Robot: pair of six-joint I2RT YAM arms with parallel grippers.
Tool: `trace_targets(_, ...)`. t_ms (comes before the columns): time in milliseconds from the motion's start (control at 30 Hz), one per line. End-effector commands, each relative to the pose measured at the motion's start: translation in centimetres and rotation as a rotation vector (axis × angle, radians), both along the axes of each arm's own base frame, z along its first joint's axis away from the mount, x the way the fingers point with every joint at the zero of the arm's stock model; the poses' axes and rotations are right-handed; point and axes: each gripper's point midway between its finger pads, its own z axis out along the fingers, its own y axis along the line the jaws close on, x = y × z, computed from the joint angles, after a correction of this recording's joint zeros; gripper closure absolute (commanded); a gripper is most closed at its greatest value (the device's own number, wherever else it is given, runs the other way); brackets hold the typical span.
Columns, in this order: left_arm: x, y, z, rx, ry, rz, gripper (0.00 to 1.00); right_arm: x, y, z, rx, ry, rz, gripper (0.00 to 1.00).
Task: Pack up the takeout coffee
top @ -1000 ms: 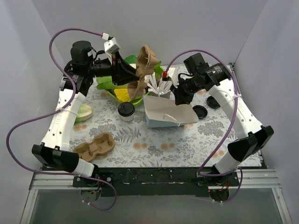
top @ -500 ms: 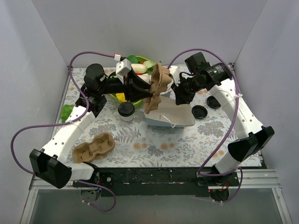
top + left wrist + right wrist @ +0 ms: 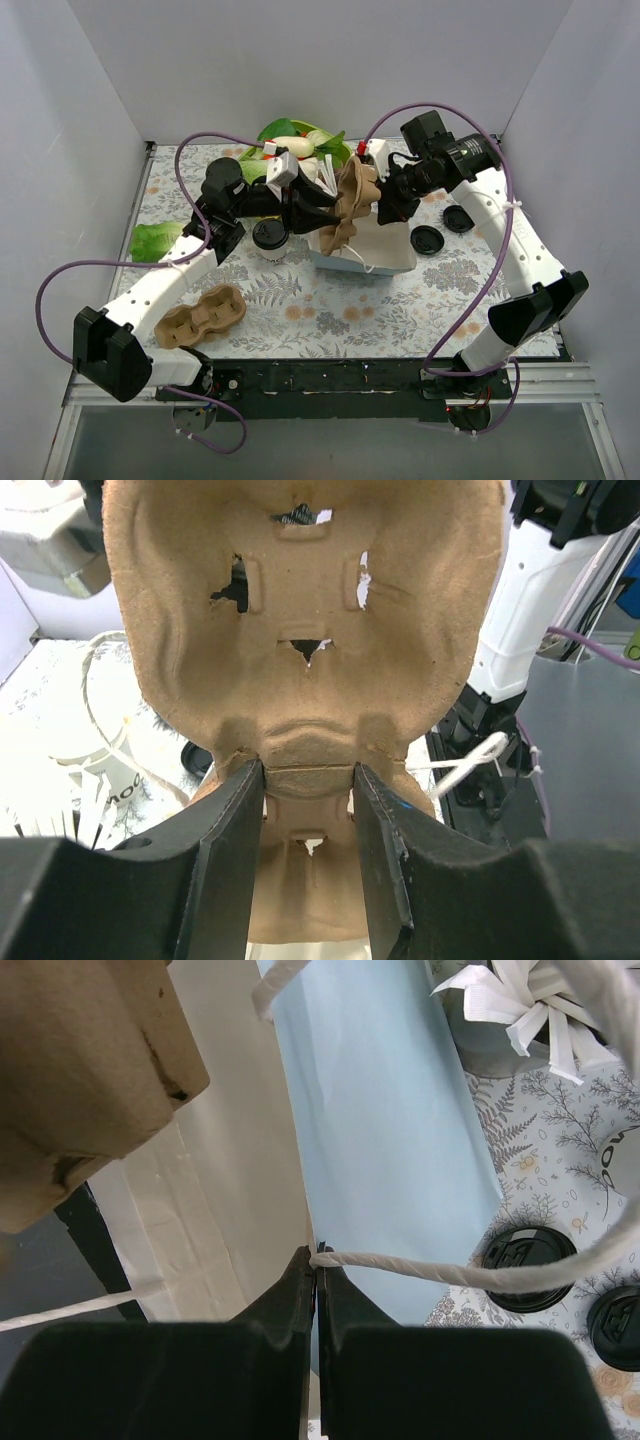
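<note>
The takeout coffee (image 3: 269, 238), a small white cup with a black lid on, stands on the table left of the paper bag (image 3: 385, 258). My left gripper (image 3: 335, 206) (image 3: 308, 780) is shut on a brown pulp cup carrier (image 3: 352, 198) (image 3: 300, 630) at its narrow waist, holding it on edge over the bag's open mouth. My right gripper (image 3: 386, 207) (image 3: 316, 1255) is shut on the bag's far rim (image 3: 300, 1210), right where the white cord handle (image 3: 450, 1272) joins. The bag's inside is partly hidden by the carrier.
A second pulp carrier (image 3: 203, 313) lies near the front left. Two loose black lids (image 3: 428, 238) (image 3: 457, 218) sit right of the bag. A cup of white straws (image 3: 530, 1010) stands behind it. Leafy greens (image 3: 290, 140) are at the back, and one leaf (image 3: 155, 240) lies at the left.
My left arm has swung right and forward, carrying the carrier from above the greens to over the bag's mouth. The right gripper has kept its hold on the bag's rim.
</note>
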Motion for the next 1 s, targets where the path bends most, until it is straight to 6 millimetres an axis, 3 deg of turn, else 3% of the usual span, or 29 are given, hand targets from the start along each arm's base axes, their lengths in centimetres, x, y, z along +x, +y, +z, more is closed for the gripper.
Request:
trace_targets(0,0.3,-0.2,0.0,-0.011,-0.085,0.015,1.00,-1.8,-0.3,0.9,0.034,0.019,0.003,0.99)
trace_targets(333,0.6,-0.6,-4.0,0.108,0.048,-0.004,1.00,-1.9,-0.5,1.5,0.040,-0.010,0.013,0.99)
trace_targets(467,0.8,-0.7,-4.7,0.161,-0.043,0.024,1.00,-1.8,-0.2,1.8,0.057,-0.003,0.019,0.99)
trace_targets(633,-0.6,-0.8,-5.8,0.244,-0.068,-0.009,1.00,-0.7,0.1,2.9,0.073,-0.035,-0.018,0.99)
trace_targets(967,-1.9,-0.5,-7.7,0.394,-0.187,-0.041,1.00,-0.1,0.1,2.4,0.057,-0.034,-0.009,0.99)
